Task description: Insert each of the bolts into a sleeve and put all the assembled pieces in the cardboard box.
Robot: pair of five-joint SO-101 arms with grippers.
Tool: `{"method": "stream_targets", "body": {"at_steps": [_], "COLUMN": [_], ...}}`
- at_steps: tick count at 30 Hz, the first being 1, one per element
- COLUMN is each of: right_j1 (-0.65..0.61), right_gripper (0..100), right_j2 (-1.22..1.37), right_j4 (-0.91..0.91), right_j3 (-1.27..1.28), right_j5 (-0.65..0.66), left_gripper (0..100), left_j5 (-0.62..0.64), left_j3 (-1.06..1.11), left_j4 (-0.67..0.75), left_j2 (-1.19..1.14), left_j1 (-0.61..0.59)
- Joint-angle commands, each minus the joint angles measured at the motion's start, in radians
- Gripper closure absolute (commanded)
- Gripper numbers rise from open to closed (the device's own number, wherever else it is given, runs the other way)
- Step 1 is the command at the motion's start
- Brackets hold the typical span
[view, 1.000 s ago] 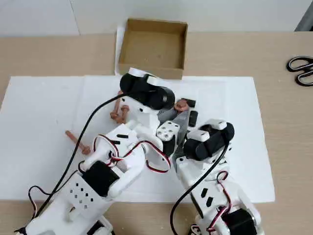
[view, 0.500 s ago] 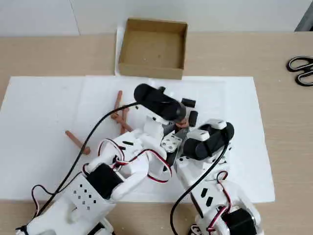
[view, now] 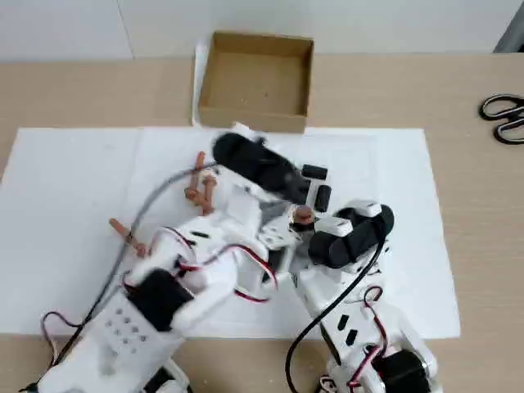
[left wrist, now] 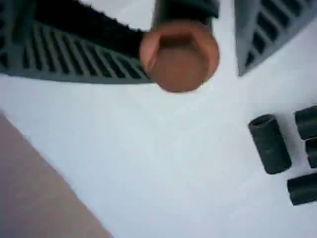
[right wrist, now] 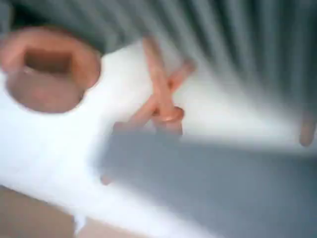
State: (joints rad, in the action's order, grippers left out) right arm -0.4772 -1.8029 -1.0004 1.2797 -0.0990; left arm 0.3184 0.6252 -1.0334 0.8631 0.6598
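Observation:
A copper-coloured bolt (left wrist: 179, 55) stands head-up between the grey ribbed fingers (left wrist: 74, 57) of my left gripper (left wrist: 194, 74), which is open around it. A black sleeve (left wrist: 185, 9) shows just beyond the head. From above, this bolt (view: 303, 215) hangs over the white paper, close against the right arm's wrist (view: 352, 236). In the right wrist view the same bolt head (right wrist: 47, 69) appears blurred, with crossed loose bolts (right wrist: 158, 104) behind it. Several loose sleeves (left wrist: 270, 144) lie on the paper. The cardboard box (view: 214, 78) stands empty at the back.
Loose bolts (view: 201, 184) lie left of the arms, and one more bolt (view: 129, 233) lies farther left. Several sleeves (view: 319, 184) rest near the upright bolt. Scissors (view: 503, 115) lie at the table's far right. White paper (view: 65, 180) covers the work area.
The left arm has swung and carried the bolt toward the front of the table, up to the right arm's wrist. The right arm has hardly moved.

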Motion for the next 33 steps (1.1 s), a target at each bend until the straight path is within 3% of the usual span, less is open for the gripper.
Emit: {"method": "stream_targets", "body": {"at_steps": [1,8,12,16,21,33], "right_j1": [-0.001,0.097,0.189,0.223,0.225,0.223], "right_gripper": [99.5,99.5,99.5,99.5,99.5,99.5], "right_j2": [-0.008,0.013,0.170,0.479,0.918,1.816], "right_j4": [0.027,0.015,0.016,0.074,0.295,1.047], "right_j3": [-0.011,-0.038,-0.163,-0.390,-0.671,-1.125], "right_j5": [-0.002,0.063,0.100,0.129,0.123,0.126], "left_gripper": [73,72,72,73,73,73], "left_j5": [-0.002,-0.002,-0.002,-0.002,-0.003,-0.003], "left_j3": [-0.174,-0.401,-0.406,-0.406,-0.406,-0.404], "left_j4": [-0.127,-0.436,-0.493,-0.506,-0.506,-0.585], "left_j2": [0.020,0.018,0.018,0.018,0.020,0.020], "left_j1": [-0.103,-0.384,-0.476,-0.489,-0.491,-0.491]}}
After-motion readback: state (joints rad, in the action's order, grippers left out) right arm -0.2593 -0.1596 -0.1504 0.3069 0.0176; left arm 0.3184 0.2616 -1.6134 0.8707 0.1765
